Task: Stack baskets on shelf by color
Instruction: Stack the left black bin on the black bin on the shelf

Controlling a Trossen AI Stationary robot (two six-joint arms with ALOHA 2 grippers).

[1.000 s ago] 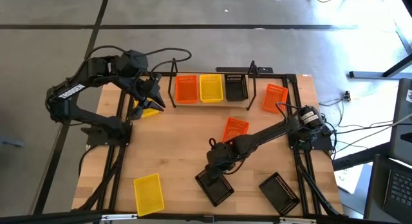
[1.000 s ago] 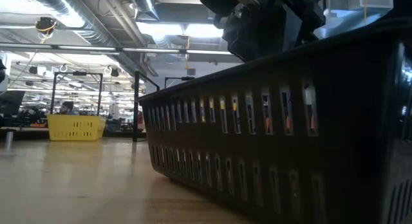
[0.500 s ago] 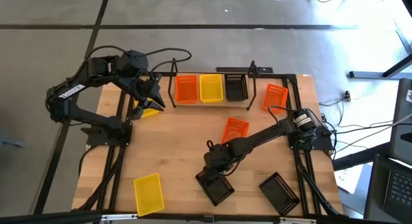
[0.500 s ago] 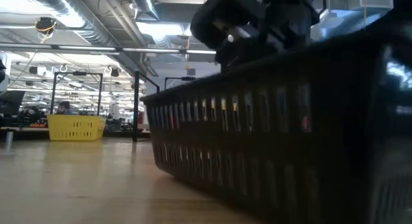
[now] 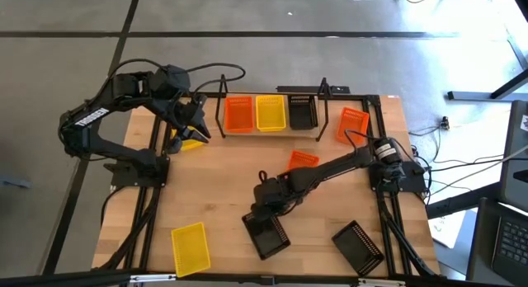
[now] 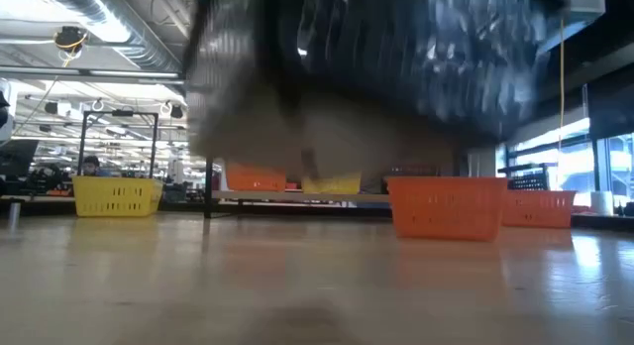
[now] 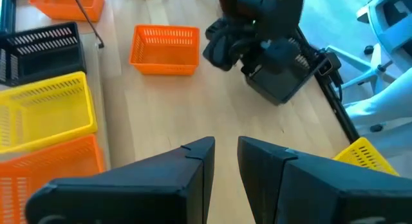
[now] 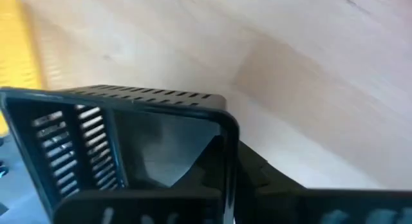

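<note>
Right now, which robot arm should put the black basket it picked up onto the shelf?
The right arm. Its gripper already holds the black basket, lifted off the table in the low view. The left gripper waits near the shelf by a yellow basket, holding nothing.

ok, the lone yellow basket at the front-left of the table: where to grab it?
Take the yellow basket by one long side wall, straight down from above, one finger inside, one outside. It sits flat, open side up, slightly askew, nothing touching it, so the rim is free. The right gripper holds a black basket, so the left gripper probably suits.
</note>
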